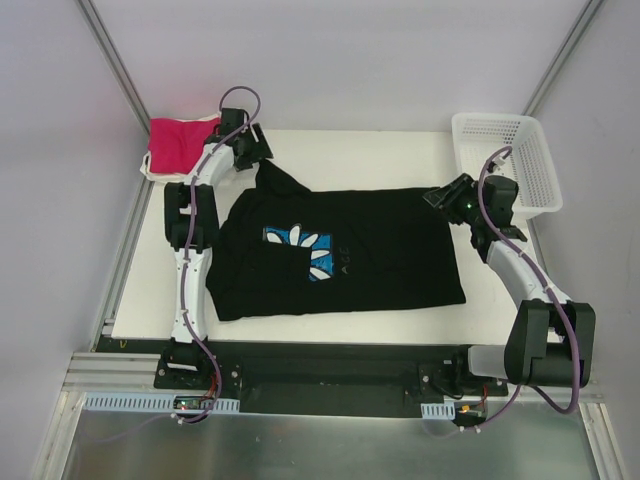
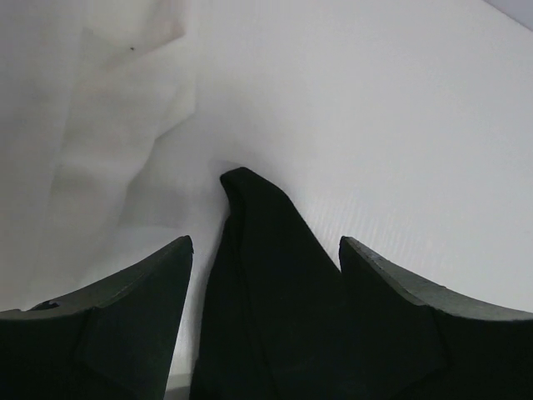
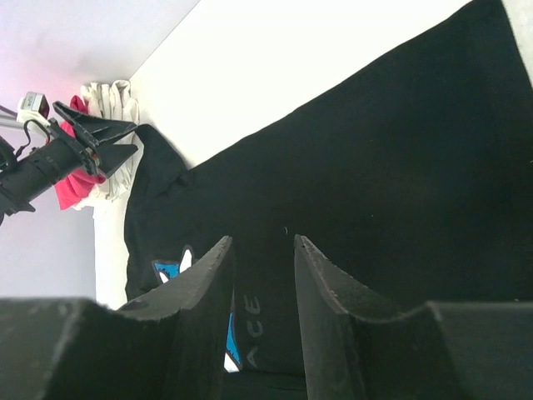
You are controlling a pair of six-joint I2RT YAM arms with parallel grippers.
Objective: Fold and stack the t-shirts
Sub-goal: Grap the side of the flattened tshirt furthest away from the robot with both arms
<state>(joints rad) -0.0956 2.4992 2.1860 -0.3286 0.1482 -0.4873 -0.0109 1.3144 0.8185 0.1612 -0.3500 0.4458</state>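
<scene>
The black shirt (image 1: 380, 250) lies spread across the middle of the surface (image 1: 380, 160), seemingly partly folded, one sleeve poking toward the far left corner; folding looks unfinished and stacking not yet done. The pink shirt (image 1: 180, 140) sits bundled in that corner. The left pincer (image 1: 248, 148) is released, straddling the sleeve tip; the right pincer (image 1: 437, 197) is slightly parted at the shirt's right edge, grasping nothing visible. A white basket (image 1: 520, 140) occupies the far right corner; pale walls enclose the surface.

Bright, even light falls from above; the white table (image 1: 380, 160) nearly blows out in the right wrist view. The black t-shirt (image 1: 400, 260) swallows detail, folds barely readable. Soft grey shadows lie upper left in the left wrist view, whose near fingers (image 2: 125, 325) look soft-edged.
</scene>
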